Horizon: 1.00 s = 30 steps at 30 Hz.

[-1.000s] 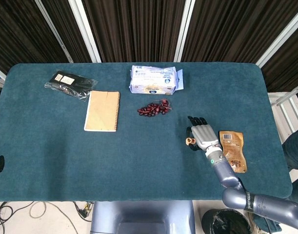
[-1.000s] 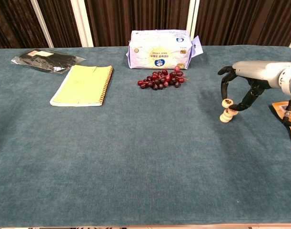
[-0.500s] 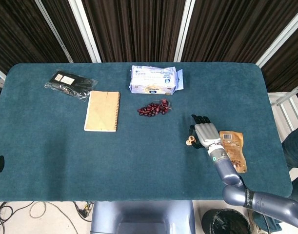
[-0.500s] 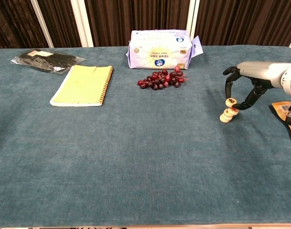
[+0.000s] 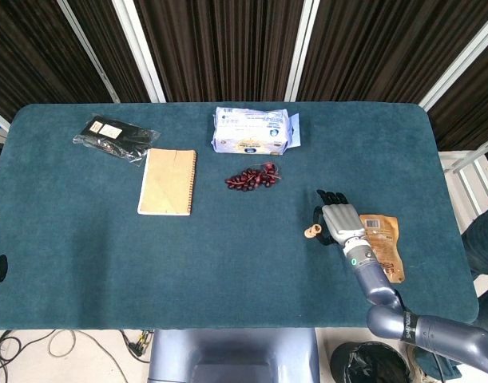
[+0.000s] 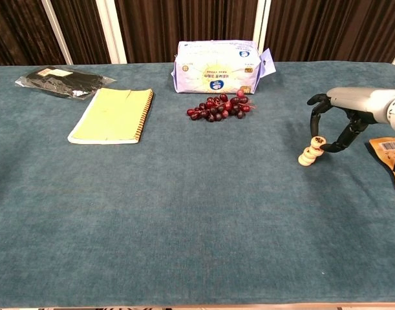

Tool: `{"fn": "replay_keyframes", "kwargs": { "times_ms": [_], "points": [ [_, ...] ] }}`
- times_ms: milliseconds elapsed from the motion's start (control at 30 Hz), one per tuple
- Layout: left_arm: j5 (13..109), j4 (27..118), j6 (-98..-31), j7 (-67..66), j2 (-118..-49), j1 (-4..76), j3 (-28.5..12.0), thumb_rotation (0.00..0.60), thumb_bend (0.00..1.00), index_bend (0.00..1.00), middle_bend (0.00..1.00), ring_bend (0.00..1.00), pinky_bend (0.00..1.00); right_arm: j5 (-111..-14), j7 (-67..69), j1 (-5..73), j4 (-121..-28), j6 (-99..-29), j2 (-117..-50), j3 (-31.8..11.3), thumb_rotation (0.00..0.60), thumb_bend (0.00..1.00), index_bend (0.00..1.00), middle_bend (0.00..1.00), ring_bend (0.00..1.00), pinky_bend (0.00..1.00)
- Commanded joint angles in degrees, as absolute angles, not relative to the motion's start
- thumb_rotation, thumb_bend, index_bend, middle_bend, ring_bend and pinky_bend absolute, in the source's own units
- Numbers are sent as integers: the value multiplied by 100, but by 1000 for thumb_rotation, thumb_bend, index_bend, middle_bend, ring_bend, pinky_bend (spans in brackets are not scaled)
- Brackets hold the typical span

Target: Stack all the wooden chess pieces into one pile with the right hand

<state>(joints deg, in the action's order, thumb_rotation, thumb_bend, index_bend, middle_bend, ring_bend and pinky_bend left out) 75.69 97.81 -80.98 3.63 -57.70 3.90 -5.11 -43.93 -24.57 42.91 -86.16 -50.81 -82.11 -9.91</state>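
Leaning slightly to the right, a small pile of wooden chess pieces [image 6: 309, 152] is seen standing on the table [image 6: 184, 219] near its right side, with the top disc set askew and shifted toward the right hand [image 6: 339, 123]. From the head view the pile [image 5: 311, 232] is shown only as a small pale spot just left of that hand [image 5: 339, 223]. The fingers [image 6: 315, 113] are arched downward and held apart, with one dark fingertip at or just beside the top disc; whether that disc is pinched or merely touched cannot be told, and a steadying or releasing step is judged likely, since the pile is tilted. Compared with a second ago, the hand has been drawn to the right and its fingers are no longer arched so closely over the pile; the pile itself has stayed in place, though its top disc appears tipped further. Beyond the hand, a brown pouch [image 5: 382, 246] is laid at the table's right edge. Farther off, well apart from the pile, a bunch of grapes [image 6: 218, 107], a white tissue pack [image 6: 216, 66], a spiral notebook [image 6: 113, 115] and a black packet [image 6: 60, 81] are spread across the far and left parts of the cloth. Only the dark fingertips of the left hand are shown, at the left edge of the head view.
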Motion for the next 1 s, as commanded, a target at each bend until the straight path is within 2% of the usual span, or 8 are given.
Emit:
{"fn": "replay_keyframes", "kwargs": {
  "times_ms": [33, 367, 733, 1000],
  "points": [
    [7569, 9782, -8101, 359, -5771, 388, -511, 600, 488, 139, 0, 0, 0, -4402, -2440, 4287, -8619, -5087, -8208, -975, 600, 408, 538, 0, 0, 0],
    [7579, 9784, -8108, 349, -5775, 388, -509, 600, 487, 139, 0, 0, 0, -4404, -2359, 4264, -8597, -5119, -8225, -927, 600, 408, 537, 0, 0, 0],
    [7568, 9780, -8103, 338, -5779, 388, -509, 600, 488, 139, 0, 0, 0, -4418, -2342, 4278, -8551, -5119, -8278, -887, 600, 408, 455, 0, 0, 0],
    [7565, 9785, -8099, 333, -5774, 390, -509, 600, 488, 139, 0, 0, 0, -4419, -2345, 4301, -8526, -5151, -8314, -896, 600, 408, 447, 0, 0, 0]
  ]
}}
